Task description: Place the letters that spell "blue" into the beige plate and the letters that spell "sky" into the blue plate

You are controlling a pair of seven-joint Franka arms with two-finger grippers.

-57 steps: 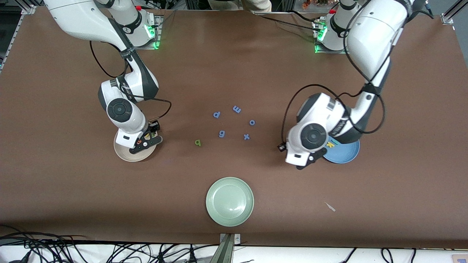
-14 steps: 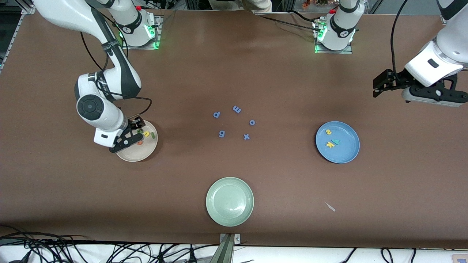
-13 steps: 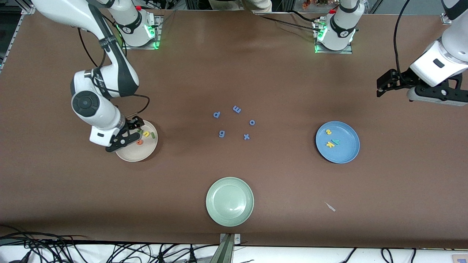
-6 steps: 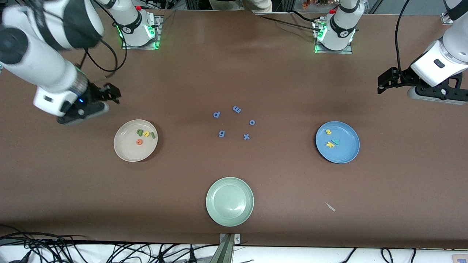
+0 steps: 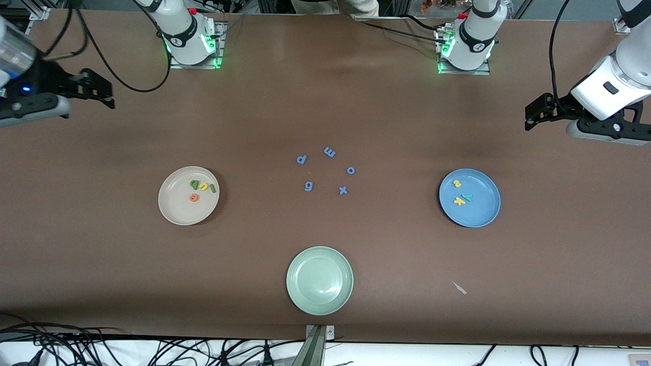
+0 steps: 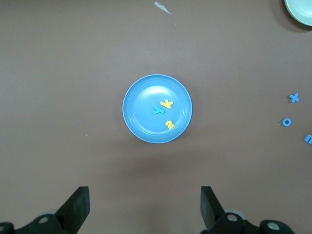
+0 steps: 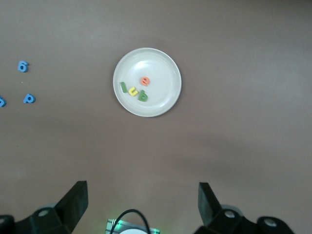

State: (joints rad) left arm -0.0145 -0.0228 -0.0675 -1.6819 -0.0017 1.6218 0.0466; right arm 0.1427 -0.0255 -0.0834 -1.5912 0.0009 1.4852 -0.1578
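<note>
Lifted clear, right pincer sits half cut off over table edge.

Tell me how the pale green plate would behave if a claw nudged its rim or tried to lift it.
The pale green plate looks shallow and broad-based, so a nudge would probably slide it rather than tip it. It holds nothing, so it likely moves easily on the brown table. Its low, glossy rim may give a claw little to pinch and could slip.
</note>
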